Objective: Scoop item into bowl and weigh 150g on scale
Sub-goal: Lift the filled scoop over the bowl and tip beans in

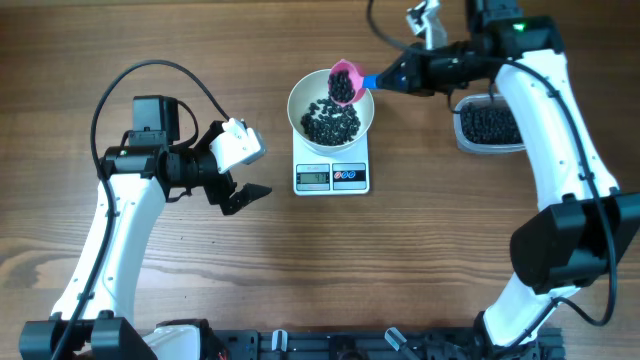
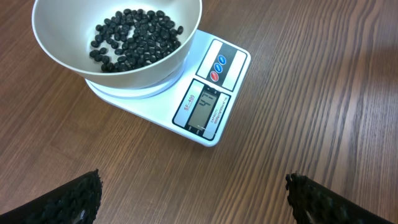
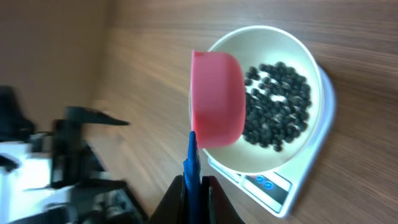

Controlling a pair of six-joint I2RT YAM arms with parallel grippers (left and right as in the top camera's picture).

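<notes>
The white bowl (image 1: 297,100) stands on the white scale (image 1: 332,177) at the table's middle, with a heap of black beads (image 1: 330,125) in it. My right gripper (image 1: 395,78) is shut on the blue handle (image 3: 191,162) of a pink scoop (image 1: 345,82). The scoop is tilted over the bowl's far right rim and dark beads show in it. From the right wrist I see the scoop's pink back (image 3: 216,99) over the bowl (image 3: 249,165) and beads (image 3: 277,102). My left gripper (image 1: 240,195) hangs open left of the scale, holding nothing. Its view shows the bowl (image 2: 68,59), the beads (image 2: 134,40) and the lit display (image 2: 205,109).
A clear rectangular tub (image 1: 487,125) holding more black beads sits to the right of the scale, under the right arm. The left arm's body (image 3: 68,155) shows blurred at the left of the right wrist view. Bare wooden table (image 1: 400,260) lies in front of the scale.
</notes>
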